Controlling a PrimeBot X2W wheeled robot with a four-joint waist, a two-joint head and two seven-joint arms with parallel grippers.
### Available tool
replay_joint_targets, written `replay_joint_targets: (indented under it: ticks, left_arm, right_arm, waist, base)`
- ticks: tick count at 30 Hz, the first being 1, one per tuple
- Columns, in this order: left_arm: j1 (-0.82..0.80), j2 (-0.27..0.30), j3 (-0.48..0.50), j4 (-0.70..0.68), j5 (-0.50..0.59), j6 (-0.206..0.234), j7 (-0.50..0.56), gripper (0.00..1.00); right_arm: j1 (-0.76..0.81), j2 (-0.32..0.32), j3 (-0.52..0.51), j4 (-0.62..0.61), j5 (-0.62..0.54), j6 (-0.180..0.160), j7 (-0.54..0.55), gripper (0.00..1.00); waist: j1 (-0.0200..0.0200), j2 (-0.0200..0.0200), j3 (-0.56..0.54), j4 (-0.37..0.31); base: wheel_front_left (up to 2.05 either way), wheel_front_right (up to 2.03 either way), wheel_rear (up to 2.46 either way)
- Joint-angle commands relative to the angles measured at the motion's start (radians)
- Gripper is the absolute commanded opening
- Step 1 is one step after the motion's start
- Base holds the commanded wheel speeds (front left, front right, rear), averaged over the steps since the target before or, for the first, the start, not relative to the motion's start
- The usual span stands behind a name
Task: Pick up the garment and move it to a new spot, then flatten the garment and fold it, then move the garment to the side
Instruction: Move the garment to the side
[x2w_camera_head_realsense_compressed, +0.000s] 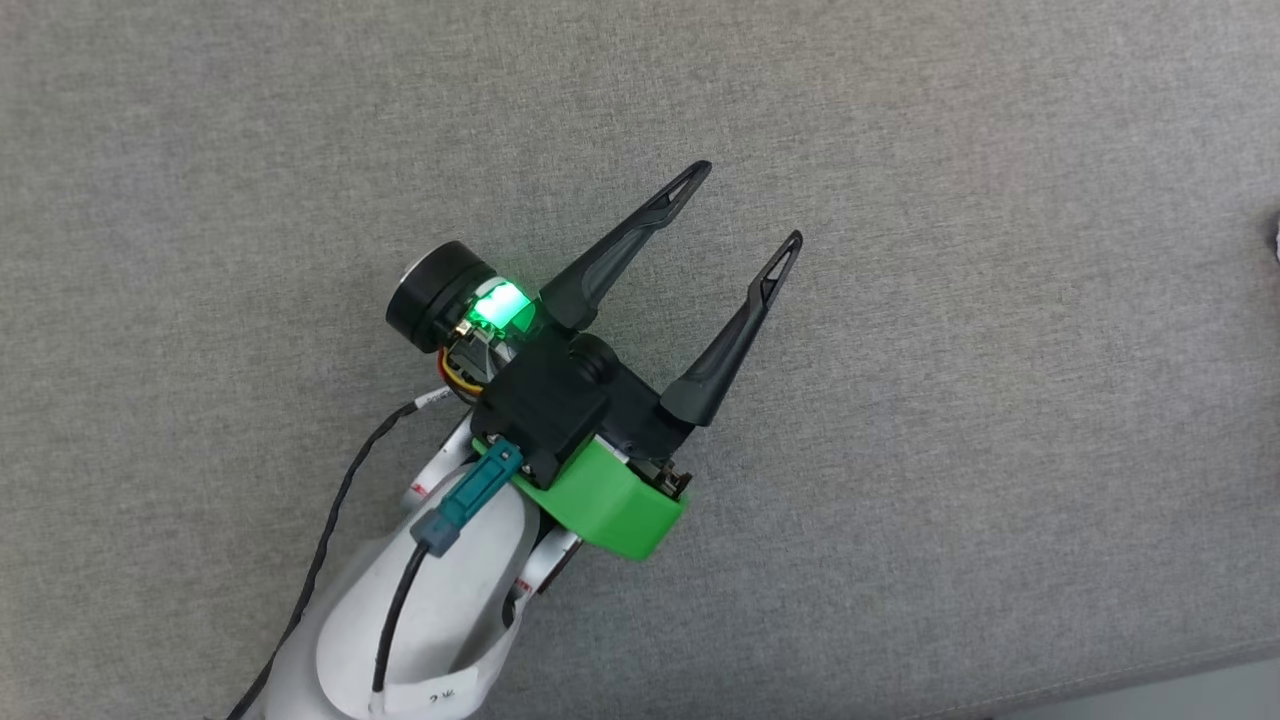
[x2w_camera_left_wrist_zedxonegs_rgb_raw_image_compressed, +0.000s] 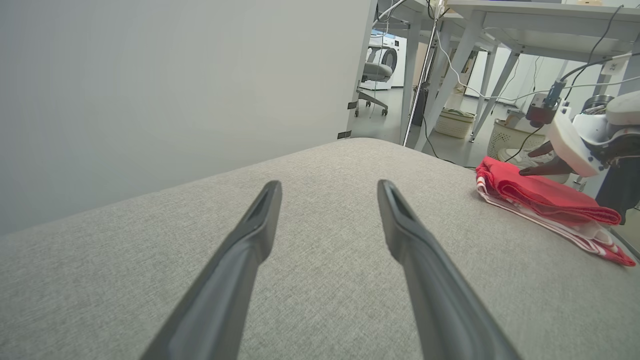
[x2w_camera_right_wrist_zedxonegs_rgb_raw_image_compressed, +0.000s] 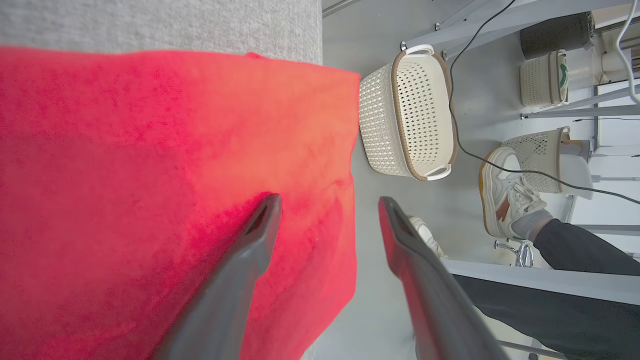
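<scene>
**Left end effector** (x2w_camera_head_realsense_compressed: 748, 205): released. Both dark fingers stand spread in a V above the grey fabric-covered worktop (x2w_camera_head_realsense_compressed: 1000, 400). Bare fabric shows between them and nothing is grasped. In the head view the fingers point toward the upper right. A green housing (x2w_camera_head_realsense_compressed: 610, 505) sits at the wrist behind them, on the pale forearm (x2w_camera_head_realsense_compressed: 450, 600).

**Right end effector** (x2w_camera_right_wrist_zedxonegs_rgb_raw_image_compressed: 328, 199): released. In the right wrist view its two fingers are parted about as widely as those of the left unit.
- The finger on that view's left lies over the garment (x2w_camera_right_wrist_zedxonegs_rgb_raw_image_compressed: 150, 150).
- The other finger lies beyond the cloth edge, over the floor (x2w_camera_right_wrist_zedxonegs_rgb_raw_image_compressed: 372, 300).
- No fabric is pinched between them.
- Contact between finger and cloth cannot be determined from this view. In the left wrist view, one dark fingertip sits at the garment's upper fold.

**Garment location**: at the edge of the worktop, well apart from the left end effector. It lies as a flat folded stack, red on top. White and red-striped layers show along its lower edge.

**Surroundings**: a pale perforated basket (x2w_camera_right_wrist_zedxonegs_rgb_raw_image_compressed: 410, 115) stands on the floor beside the worktop. A person's shoe (x2w_camera_right_wrist_zedxonegs_rgb_raw_image_compressed: 505, 195) and dark trouser leg (x2w_camera_right_wrist_zedxonegs_rgb_raw_image_compressed: 575, 245) are near it.
</scene>
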Motion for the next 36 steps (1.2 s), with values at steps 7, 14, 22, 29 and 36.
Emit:
replay_joint_targets:
  ticks: [7,14,22,29,36]
  left_arm:
    - [0.075,-0.031,0.073,0.036,-0.031,0.017,-0.006,1.00]
    - [0.206,-0.045,0.192,0.082,-0.059,0.036,-0.006,1.00]
    - [0.343,-0.064,0.300,0.108,-0.068,0.040,-0.006,1.00]
    - [0.432,-0.101,0.381,0.122,-0.093,0.042,-0.006,1.00]
    - [0.495,-0.126,0.417,0.135,-0.086,0.026,-0.006,1.00]
  right_arm:
    - [0.031,0.040,0.005,-0.102,-0.003,-0.002,0.011,1.00]
    - [0.084,0.112,0.012,-0.308,0.071,-0.002,0.010,1.00]
    - [0.213,0.277,-0.047,-0.522,0.168,-0.002,-0.080,1.00]
    - [0.385,0.432,-0.107,-0.645,0.179,-0.002,-0.208,1.00]
    - [0.529,0.554,-0.118,-0.676,0.164,-0.002,-0.354,1.00]
  waist:
    - [-0.0002,0.0000,-0.190,0.013]
    - [-0.0002,0.0000,-0.371,0.045]
    - [-0.0002,0.0000,-0.524,0.110]
    - [-0.0002,0.0000,-0.597,0.169]
    - [-0.0002,0.0000,-0.628,0.214]
  base:
    - [0.00,0.00,0.00]
    - [0.00,0.00,0.00]
    - [0.00,0.00,0.00]
    - [0.00,0.00,0.00]
    - [0.00,0.00,0.00]
